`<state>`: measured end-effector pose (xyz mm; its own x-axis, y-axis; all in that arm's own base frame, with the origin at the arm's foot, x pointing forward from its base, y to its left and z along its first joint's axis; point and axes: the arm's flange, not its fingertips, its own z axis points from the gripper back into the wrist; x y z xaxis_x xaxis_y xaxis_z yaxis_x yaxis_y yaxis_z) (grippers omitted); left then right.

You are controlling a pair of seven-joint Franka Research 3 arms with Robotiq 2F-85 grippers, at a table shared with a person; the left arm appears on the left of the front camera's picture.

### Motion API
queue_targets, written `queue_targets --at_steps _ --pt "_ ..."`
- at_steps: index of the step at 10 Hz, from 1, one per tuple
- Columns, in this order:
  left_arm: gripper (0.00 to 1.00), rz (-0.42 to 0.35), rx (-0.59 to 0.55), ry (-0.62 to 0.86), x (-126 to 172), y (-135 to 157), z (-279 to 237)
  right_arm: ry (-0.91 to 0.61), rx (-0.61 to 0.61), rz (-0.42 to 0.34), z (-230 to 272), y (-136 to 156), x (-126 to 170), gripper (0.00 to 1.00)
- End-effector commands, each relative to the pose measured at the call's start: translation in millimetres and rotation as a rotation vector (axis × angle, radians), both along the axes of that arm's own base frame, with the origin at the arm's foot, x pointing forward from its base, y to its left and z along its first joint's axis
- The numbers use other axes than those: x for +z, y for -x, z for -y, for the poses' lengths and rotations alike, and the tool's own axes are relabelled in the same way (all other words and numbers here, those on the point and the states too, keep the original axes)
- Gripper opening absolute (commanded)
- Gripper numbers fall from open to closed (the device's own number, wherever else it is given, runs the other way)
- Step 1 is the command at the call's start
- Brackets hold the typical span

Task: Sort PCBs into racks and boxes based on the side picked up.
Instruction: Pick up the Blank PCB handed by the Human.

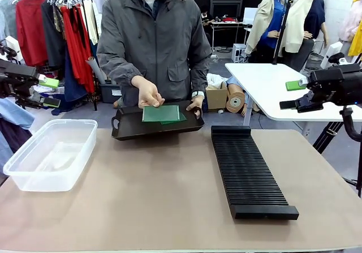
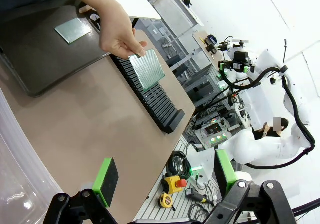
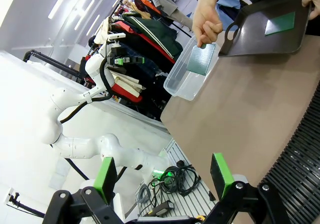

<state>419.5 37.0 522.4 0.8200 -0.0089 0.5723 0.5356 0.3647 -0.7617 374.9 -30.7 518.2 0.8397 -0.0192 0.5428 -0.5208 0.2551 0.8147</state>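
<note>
Hardly begun: nothing slotted in rack, nothing dropped in box (both look bare). Left to sort: PCB pinched in hand, well ahead of right gripper and left gripper, between them; second PCB flat in tray beyond. Both sets of fingers spread apart, gripping nothing. From wrist views, lifted PCB plainly clear of tray one, dotted face showing; from front, overlapped, hard to split.
</note>
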Motion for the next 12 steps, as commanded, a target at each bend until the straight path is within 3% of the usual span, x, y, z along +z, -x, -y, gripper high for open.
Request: queue_targets --at_steps 1,9,12 --pt "1.00 -0.011 -0.003 0.011 2 2 -1 -0.014 0.005 -0.003 1 -8 -7 1.00" --pt "1.00 -0.011 -0.003 0.011 2 2 -1 -0.112 0.012 0.033 -25 -81 -70 1.00" --pt "1.00 -0.011 -0.003 0.011 2 2 -1 -0.172 0.039 -0.029 -41 -117 -89 1.00"
